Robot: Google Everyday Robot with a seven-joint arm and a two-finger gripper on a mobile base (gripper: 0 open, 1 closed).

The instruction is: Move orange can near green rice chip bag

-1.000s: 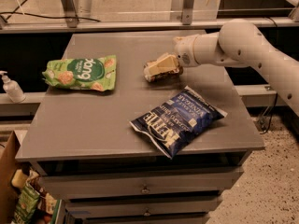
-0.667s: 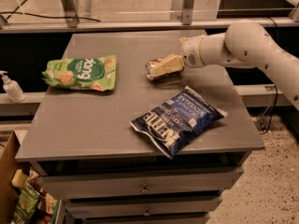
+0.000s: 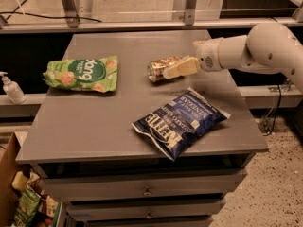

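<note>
Grey cabinet top [image 3: 94, 126], and over it the gripper [image 3: 182, 66], well to the right of the green rice chip bag [image 3: 83, 74], set against the orange can [image 3: 160, 70]; it is open and does not have hold. The can is on its side on the gripper's bag-ward side, its long axis pointing roughly at the bag and well apart from it. Against a second ago, the gripper sits farther from the bag and more of the can shows.

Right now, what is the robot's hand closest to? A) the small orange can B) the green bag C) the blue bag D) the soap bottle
A: the hand is shut on the orange can, right of the green rice chip bag, above the table.
</note>
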